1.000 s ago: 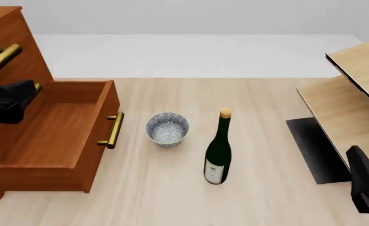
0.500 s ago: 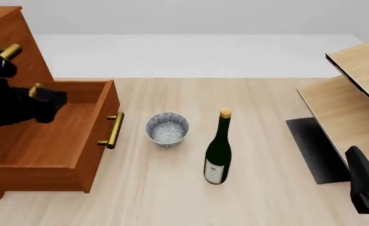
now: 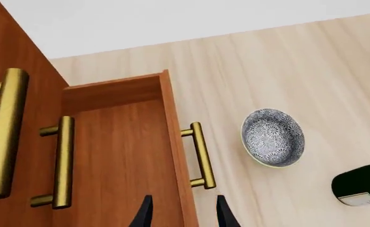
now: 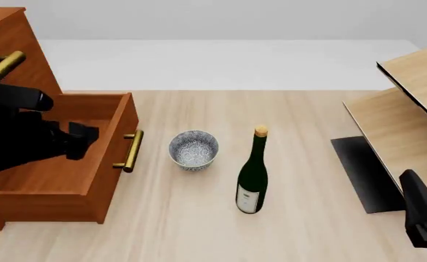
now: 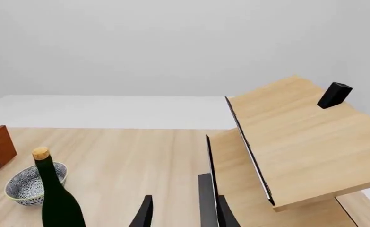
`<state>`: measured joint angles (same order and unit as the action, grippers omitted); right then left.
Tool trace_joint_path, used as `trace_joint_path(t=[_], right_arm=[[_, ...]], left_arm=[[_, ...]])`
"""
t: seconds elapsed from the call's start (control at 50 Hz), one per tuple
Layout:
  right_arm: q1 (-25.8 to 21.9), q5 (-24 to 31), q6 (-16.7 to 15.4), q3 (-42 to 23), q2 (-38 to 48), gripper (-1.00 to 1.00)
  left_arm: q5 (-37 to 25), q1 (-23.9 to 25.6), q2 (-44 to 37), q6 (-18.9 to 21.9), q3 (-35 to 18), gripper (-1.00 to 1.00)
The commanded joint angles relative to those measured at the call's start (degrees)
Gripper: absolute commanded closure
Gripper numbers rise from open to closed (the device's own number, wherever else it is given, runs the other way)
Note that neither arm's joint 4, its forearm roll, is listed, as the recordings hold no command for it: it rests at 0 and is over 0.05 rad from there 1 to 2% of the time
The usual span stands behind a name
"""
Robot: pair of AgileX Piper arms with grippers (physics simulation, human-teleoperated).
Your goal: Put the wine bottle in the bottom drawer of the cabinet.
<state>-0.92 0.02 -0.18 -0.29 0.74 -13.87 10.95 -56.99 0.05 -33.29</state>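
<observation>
Plainly, the bottom drawer of the cabinet stands pulled out, its brass bar handle facing the middle of the table; the drawer's inside is bare wood, with the left arm's dark bulk hanging over its front half; the left gripper sits just inside the drawer's front wall, and the left wrist view shows its two black fingertips set a narrow gap apart, with nothing between them, above the top edge of that front wall. Just beside the handle stands a speckled grey bowl, apart from it; next toward the right comes the wine bottle, upright on the table, cork uppermost and white label facing the near edge; bowl and bottle are near each other but not touching. Bare tabletop lies in front of the bottle and between it and the pale shelf unit at the right edge; a dark panel lies at that unit's foot. The right gripper waits low at the near right corner, well apart from the bottle; its fingers are parted and empty, and the bottle stands off to one side of them, not between them, with the bowl behind it.
</observation>
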Motion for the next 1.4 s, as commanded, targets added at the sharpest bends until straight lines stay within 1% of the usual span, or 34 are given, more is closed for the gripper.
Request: trace_joint_path(t=[0.02, 0.12, 0.14, 0.16, 0.2, 0.22, 0.26, 0.28, 0.3, 0.44, 0.7, 0.8, 0.84, 0.86, 0.88, 0.9, 0.94, 0.96, 1.06, 1.14, 1.32, 1.4], right_arm=[[0.1, 0.3, -0.1, 0.0, -0.3, -1.00], [0.1, 0.4, -0.3, 0.0, -0.4, -1.00], [0.1, 0.3, -0.1, 0.0, -0.3, -1.00], [0.1, 0.4, -0.2, 0.0, -0.4, -1.00], [0.2, 0.3, 0.0, 0.0, -0.3, -1.00], [0.2, 0.2, -0.1, 0.0, -0.2, -1.00], [0.2, 0.1, -0.2, 0.0, -0.1, -1.00], [0.2, 0.2, -0.1, 0.0, -0.1, -1.00], [0.2, 0.2, -0.2, 0.0, -0.2, -1.00], [0.2, 0.4, -0.3, 0.0, -0.3, -1.00], [0.3, 0.1, -0.4, 0.1, -0.1, -1.00], [0.2, 0.0, -0.5, 0.1, 0.0, -1.00], [0.2, 0.4, -0.5, 0.1, -0.3, -1.00], [0.3, 0.5, -0.4, 0.1, -0.4, -1.00], [0.2, 0.5, -0.5, 0.1, -0.4, -1.00], [0.2, 0.4, -0.5, 0.1, -0.4, -1.00], [0.1, 0.4, -0.5, 0.1, -0.3, -1.00], [0.3, 0.2, -0.4, 0.1, -0.2, -1.00], [0.3, 0.5, -0.4, 0.1, -0.4, -1.00], [0.1, 0.4, -0.5, 0.1, -0.3, -1.00], [0.2, 0.5, -0.5, 0.1, -0.4, -1.00], [0.2, 0.6, -0.4, 0.1, -0.5, -1.00]], left_arm=[[4.5, 0.9, -3.0, -1.0, 2.5, -1.00], [6.8, 1.1, -4.9, -1.6, 3.2, -1.00], [7.2, 0.9, -4.9, -1.0, 3.3, -1.00], [7.5, 1.7, -5.4, -2.5, 3.5, -1.00], [8.2, 1.3, -5.8, -0.8, 3.8, -1.00], [8.4, 1.4, -6.1, -1.8, 3.8, -1.00], [9.5, 1.5, -7.1, -2.1, 4.0, -1.00], [10.1, 1.2, -7.6, -1.3, 4.3, -1.00], [10.8, 1.1, -8.0, -2.0, 4.4, -1.00], [14.4, 1.2, -10.5, -2.1, 6.5, -1.00], [17.2, 1.4, -12.2, -2.9, 8.1, -1.00], [18.1, 1.4, -12.7, -3.7, 8.8, -1.00], [18.5, 1.3, -12.9, -4.8, 9.0, -1.00], [19.0, 1.4, -13.3, -4.3, 9.2, -1.00], [19.5, 1.5, -13.5, -4.6, 9.5, -1.00], [20.0, 1.7, -14.1, -3.6, 9.8, -1.00], [20.4, 2.1, -14.2, -4.9, 10.1, -1.00], [20.7, 2.0, -14.5, -4.1, 10.2, -1.00], [21.4, 2.4, -15.0, -5.0, 10.6, -1.00], [23.3, 2.4, -16.3, -5.0, 11.4, -1.00], [26.9, 3.6, -19.1, -7.0, 12.9, -1.00], [27.4, 4.3, -19.3, -6.9, 13.2, -1.00]])
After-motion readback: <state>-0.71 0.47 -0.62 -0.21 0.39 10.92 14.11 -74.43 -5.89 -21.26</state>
